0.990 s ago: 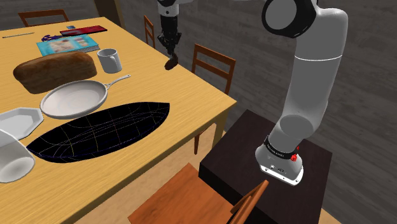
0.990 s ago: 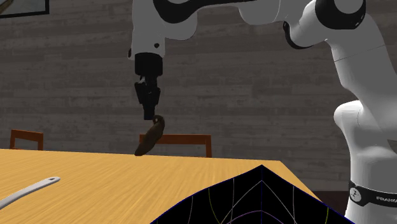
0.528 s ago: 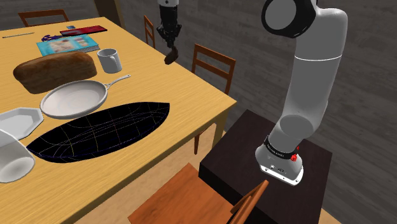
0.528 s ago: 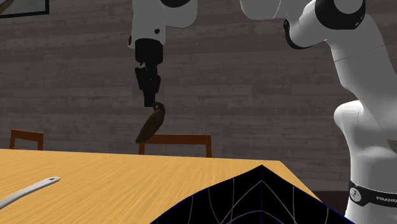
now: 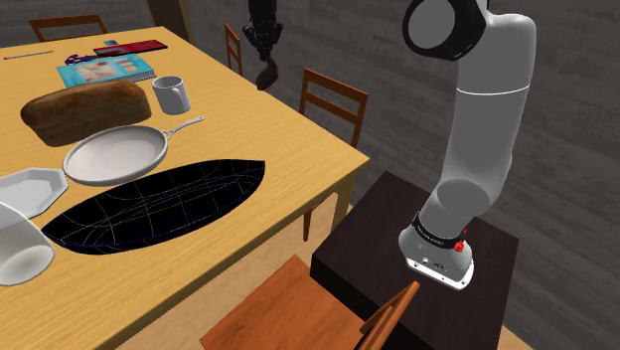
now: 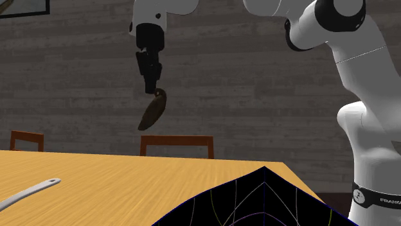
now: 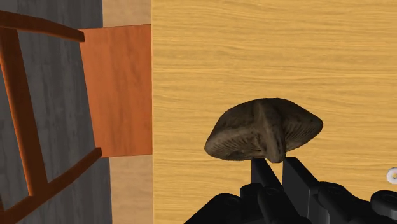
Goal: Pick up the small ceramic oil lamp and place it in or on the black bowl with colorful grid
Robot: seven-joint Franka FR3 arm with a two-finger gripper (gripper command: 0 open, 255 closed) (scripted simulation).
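Note:
The oil lamp is a small dark brown, flattish piece that hangs from my black gripper, high over the far edge of the wooden table. In the second exterior view the lamp dangles tilted below the gripper, well above the tabletop. From the wrist, the lamp is clasped by its narrow handle by the fingers of the gripper. The black bowl with the coloured grid lies flat and wide near the table's front edge, and its corner is in the second exterior view.
On the table stand a grey frying pan, a bread loaf, a white mug, a magazine, a white dish and a pale cup. Wooden chairs stand along the table; one is below the gripper.
My gripper has risen steadily with the lamp hanging in it, lifting it farther above the table. Everything on the table has stayed put.

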